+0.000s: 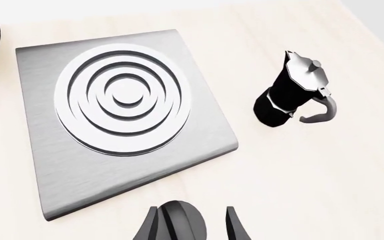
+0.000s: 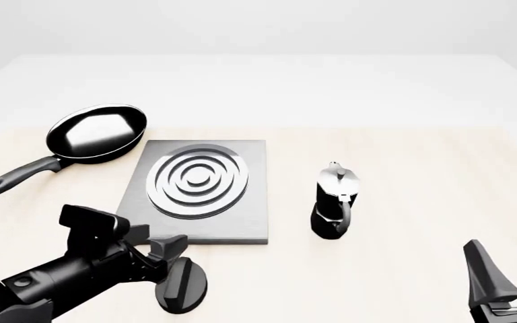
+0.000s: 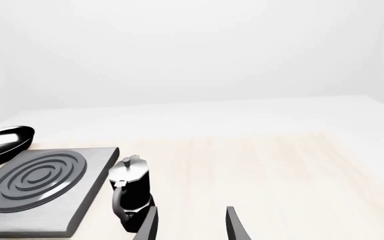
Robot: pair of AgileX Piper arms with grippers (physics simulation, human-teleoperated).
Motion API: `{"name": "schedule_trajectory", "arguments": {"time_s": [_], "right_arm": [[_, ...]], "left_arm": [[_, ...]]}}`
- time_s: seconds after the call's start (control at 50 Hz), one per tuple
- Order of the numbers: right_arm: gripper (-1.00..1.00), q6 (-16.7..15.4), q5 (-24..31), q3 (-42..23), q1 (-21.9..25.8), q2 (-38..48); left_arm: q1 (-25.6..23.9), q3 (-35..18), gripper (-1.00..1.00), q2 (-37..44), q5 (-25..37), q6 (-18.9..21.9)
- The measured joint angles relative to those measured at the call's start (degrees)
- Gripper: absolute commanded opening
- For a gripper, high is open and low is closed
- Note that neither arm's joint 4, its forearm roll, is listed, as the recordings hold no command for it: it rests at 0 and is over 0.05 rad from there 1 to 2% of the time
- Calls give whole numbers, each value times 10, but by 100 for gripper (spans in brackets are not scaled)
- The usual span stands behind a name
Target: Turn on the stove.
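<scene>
Left gripper point(image 2: 170, 264): low at the near left of the table, reaching in over the knob. In the left wrist view its fingers point(image 1: 150, 226) stand spread, with the knob between them. Whether the pads touch it, I can't tell.
Knob point(image 2: 182, 285): small, black, ridged oval, sitting on the table just in front of the stove's near edge, apart from the plate.
Right gripper point(image 2: 508, 281): near right corner, two dark fingers pointing up with a clear gap, nothing between them. It's well apart from everything.
Stove point(image 2: 245, 219): flat grey square plate, centre-left on the table, with the silver ringed burner point(image 2: 196, 180) in its middle.
Moka pot point(image 2: 335, 200): upright, just right of the stove, not touching it, handle toward the near side.
Frying pan point(image 2: 97, 132): farthest back on the left, beside the stove's far left corner, handle running out to the left.
Table point(image 2: 420, 202): pale wood.
</scene>
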Motion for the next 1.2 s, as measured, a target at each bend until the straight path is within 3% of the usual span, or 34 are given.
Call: {"name": "schedule_trajectory", "arguments": {"time_s": [1.2], "right_arm": [[100,31,-5,0,6,12]], "left_arm": [[13,10,100,125,-86,-14]]}}
